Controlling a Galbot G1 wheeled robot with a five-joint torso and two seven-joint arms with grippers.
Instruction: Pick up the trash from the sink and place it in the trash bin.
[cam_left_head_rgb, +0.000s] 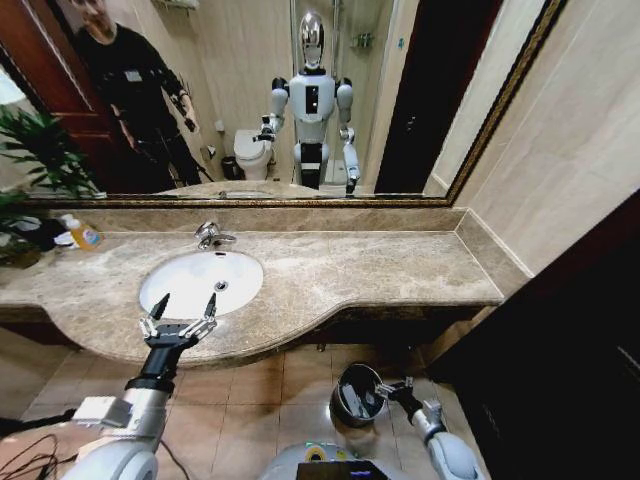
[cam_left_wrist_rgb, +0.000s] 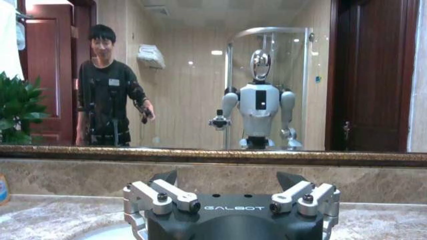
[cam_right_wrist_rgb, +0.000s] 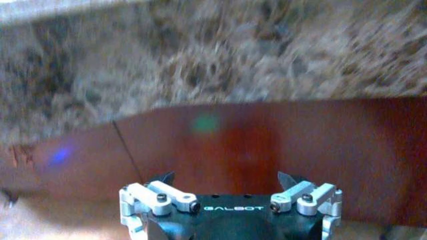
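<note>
The sink (cam_left_head_rgb: 180, 290) is a white oval basin set in the brown marble countertop (cam_left_head_rgb: 380, 270); its bowl shows just the drain, and the trash is out of view. My left gripper (cam_left_head_rgb: 185, 304) hovers over the basin's near rim, open, with nothing between its fingers; the left wrist view has it (cam_left_wrist_rgb: 227, 179) facing the mirror across the counter. Down on the floor at the right stands the trash bin (cam_left_head_rgb: 343, 405), dark with a shiny rim. My right gripper (cam_left_head_rgb: 394, 386) is open and empty beside the bin's right edge. In the right wrist view it (cam_right_wrist_rgb: 227, 178) faces the red-brown cabinet front below the counter lip.
A chrome faucet (cam_left_head_rgb: 210, 236) stands behind the basin. A soap bottle with orange liquid (cam_left_head_rgb: 85, 236) and a potted plant (cam_left_head_rgb: 35, 160) sit at the counter's left end. A dark panel (cam_left_head_rgb: 570, 350) closes in the right side. Tiled floor (cam_left_head_rgb: 260, 400) lies under the counter.
</note>
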